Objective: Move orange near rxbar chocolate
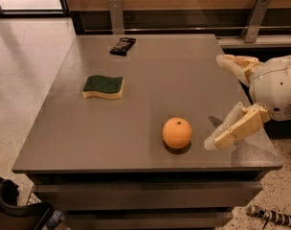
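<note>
While one orange (177,132) is seen resting on the grey surface (174,80) in the lower middle of the frame, near the front edge, one rxbar chocolate (122,46) is found lying flat well apart from it at the upper left, close to the back edge. Between the two, toward the left, one green-topped yellow sponge (103,87) is placed, apart from both. One gripper (213,102) is shown at the right side of the frame, just right of the orange and not touching it. Its two fingers (236,126) are spread wide, released, with nothing held between them; the lower one is pointed toward the orange. Two metal posts (116,14) are counted behind the surface's back edge.
</note>
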Robot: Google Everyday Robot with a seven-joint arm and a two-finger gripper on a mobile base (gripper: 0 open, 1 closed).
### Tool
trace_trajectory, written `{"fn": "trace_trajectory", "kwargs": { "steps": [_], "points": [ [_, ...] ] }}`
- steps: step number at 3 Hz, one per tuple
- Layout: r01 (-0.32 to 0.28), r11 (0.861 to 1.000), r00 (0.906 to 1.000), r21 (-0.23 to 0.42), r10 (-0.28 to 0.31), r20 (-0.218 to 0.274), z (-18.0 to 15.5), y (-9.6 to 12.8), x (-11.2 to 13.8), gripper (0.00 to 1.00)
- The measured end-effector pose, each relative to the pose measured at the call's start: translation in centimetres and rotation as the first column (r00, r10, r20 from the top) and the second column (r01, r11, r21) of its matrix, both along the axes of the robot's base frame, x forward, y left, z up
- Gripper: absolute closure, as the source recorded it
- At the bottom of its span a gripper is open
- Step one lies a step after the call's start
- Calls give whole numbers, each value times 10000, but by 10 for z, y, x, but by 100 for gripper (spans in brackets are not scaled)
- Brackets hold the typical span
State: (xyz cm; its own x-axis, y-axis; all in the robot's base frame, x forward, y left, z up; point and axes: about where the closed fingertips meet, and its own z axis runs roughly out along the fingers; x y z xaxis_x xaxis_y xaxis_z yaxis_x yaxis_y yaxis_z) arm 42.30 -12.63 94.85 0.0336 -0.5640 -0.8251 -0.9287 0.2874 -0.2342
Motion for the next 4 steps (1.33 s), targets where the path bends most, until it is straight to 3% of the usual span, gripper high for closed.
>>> {"fn": "trace_trajectory", "kwargs": {
  "steps": [1,2,4],
  "points": [
    [-18,10000,10000,17,18,-41,-2,1,1,0],
    [-68,9985,9982,545,100,-591,-42,1,11,0],
    [-251,9955,9943,910,342,-1006,-88,0,23,0]
  ]
}}
